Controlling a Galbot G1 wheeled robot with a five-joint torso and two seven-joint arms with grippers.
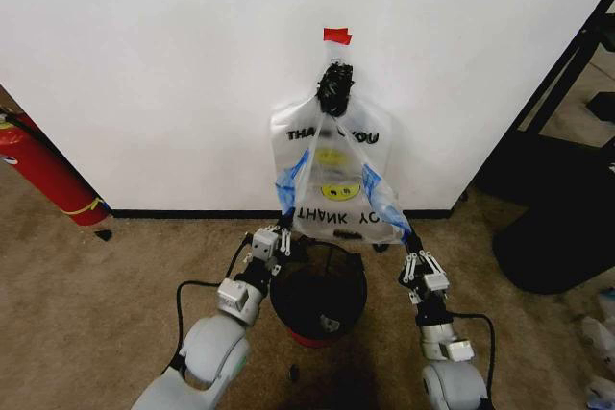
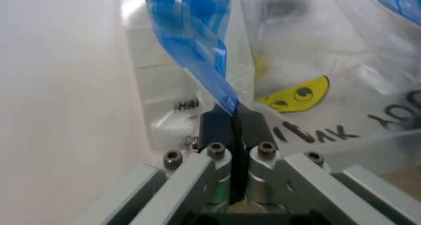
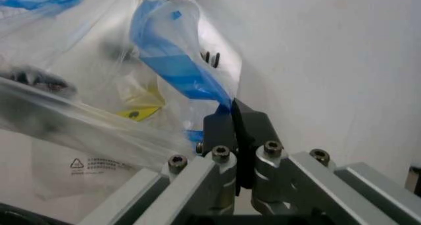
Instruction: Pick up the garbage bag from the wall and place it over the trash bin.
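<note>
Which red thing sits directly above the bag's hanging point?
The small red tape piece on the wall, just above the garbage bag; the red fire extinguisher stands far left.

Both arms: white/light-grey rounded shells w/ grey joint blocks, black cable looping off each forearm. Left gripper [image 1: 285, 233] and right gripper [image 1: 411, 254]: pale metal linkage fingers, black tips. Wrist views, each side: silver-grey angled finger bars, four dark socket-head screws across the knuckle, black rubber pads [image 2: 224, 126] at tips. Right pads [image 3: 233, 126] same type. No markings legible.
</note>
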